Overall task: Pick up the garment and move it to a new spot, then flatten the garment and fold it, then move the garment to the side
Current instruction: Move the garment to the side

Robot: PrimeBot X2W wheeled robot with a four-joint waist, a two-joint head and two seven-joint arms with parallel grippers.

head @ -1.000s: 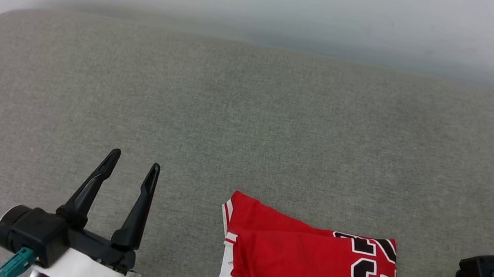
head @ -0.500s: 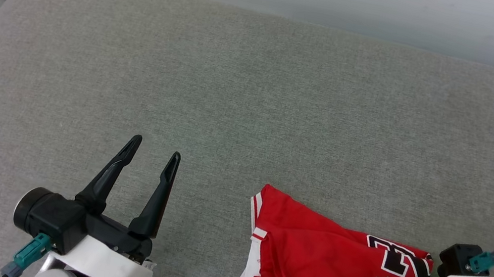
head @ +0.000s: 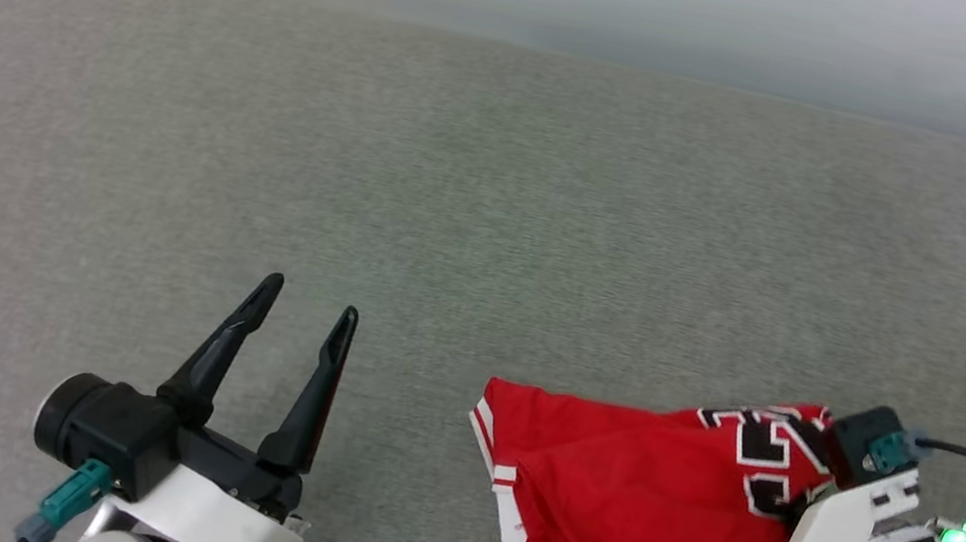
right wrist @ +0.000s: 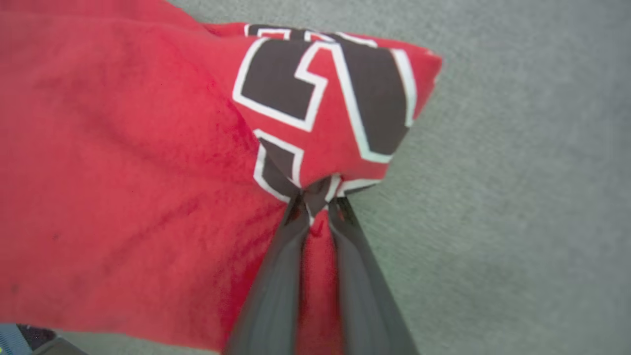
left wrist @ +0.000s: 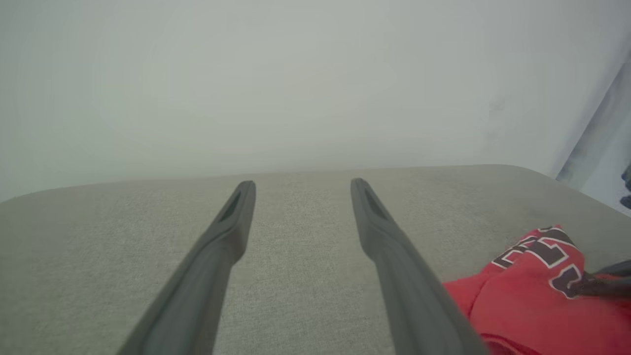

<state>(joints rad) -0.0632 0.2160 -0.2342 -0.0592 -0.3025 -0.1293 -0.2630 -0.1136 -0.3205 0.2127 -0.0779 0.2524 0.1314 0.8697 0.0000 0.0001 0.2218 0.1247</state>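
- Garment [head: 647, 524], red with dark numerals, lies near and right on the grey cushion [head: 496, 195], doubled over in layers.
- Right gripper [right wrist: 318, 202] is clenched on the cloth at its numbered corner, which looks lifted.
- Left gripper [head: 311, 299] hovers left, fingers spread, holding nothing.
- Folding seems done; the sideways move appears begun, with placing and release left.

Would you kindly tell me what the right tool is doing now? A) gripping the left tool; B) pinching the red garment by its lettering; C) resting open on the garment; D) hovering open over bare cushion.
B: the right tool is shut on the garment at its dark lettering.
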